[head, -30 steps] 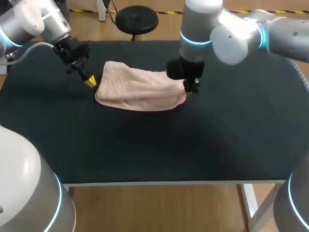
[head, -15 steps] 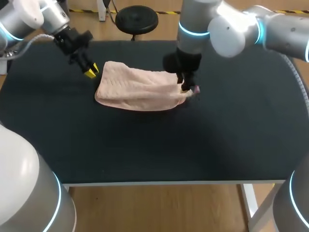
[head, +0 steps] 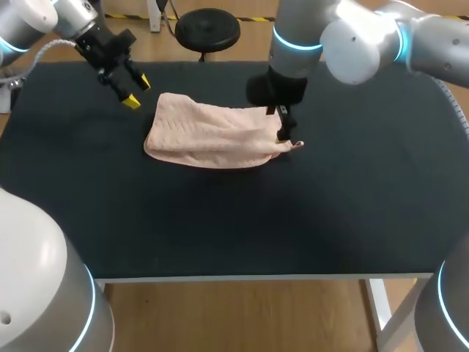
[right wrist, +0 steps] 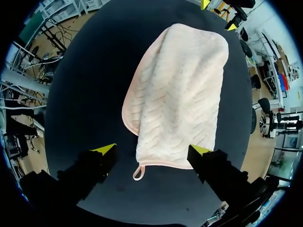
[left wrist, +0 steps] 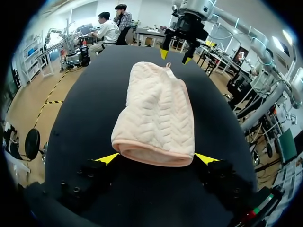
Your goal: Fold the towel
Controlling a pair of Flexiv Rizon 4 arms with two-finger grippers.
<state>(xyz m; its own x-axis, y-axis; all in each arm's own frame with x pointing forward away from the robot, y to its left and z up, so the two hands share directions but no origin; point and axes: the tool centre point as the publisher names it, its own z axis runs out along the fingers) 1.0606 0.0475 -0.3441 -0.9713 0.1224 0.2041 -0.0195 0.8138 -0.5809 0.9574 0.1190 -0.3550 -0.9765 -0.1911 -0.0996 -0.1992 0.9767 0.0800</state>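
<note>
**Pale pink quilted towel [head: 209, 136] lies folded on the black table [head: 220, 220], both claws let go**

The towel, a soft cloth with a herringbone stitch, lies flat as a doubled, roughly oblong bundle on the far half of the table, a little toward my left side. Its broad, rounded end faces my left arm. Its other end faces my right and carries a small pink hanging loop [head: 297, 144], which sticks out onto the bare tabletop.

The left gripper [head: 138, 91] hangs in the air off the towel's far left corner, near it but clear of it. Its two yellow-tipped fingers are spread wide with nothing between them, so it is released. In the left wrist view this left gripper [left wrist: 157, 158] looks along the towel [left wrist: 158, 109] lengthwise, and the rounded hemmed end lies just ahead of the spread tips.

The right gripper [head: 283, 136] stands nearly upright over the loop end, fingers pointing down. In the right wrist view the right gripper [right wrist: 152, 150] has its tips parted no wider than the towel [right wrist: 182, 90] end below them. The hanging loop [right wrist: 137, 173] lies on the table [right wrist: 85, 71] between them. No cloth is pinched, so this claw is released too. Whether its tips touch the table I cannot tell.

In the left wrist view the right gripper [left wrist: 174, 56] shows at the towel's far end, tips apart, just past the hanging loop [left wrist: 167, 65].
</note>
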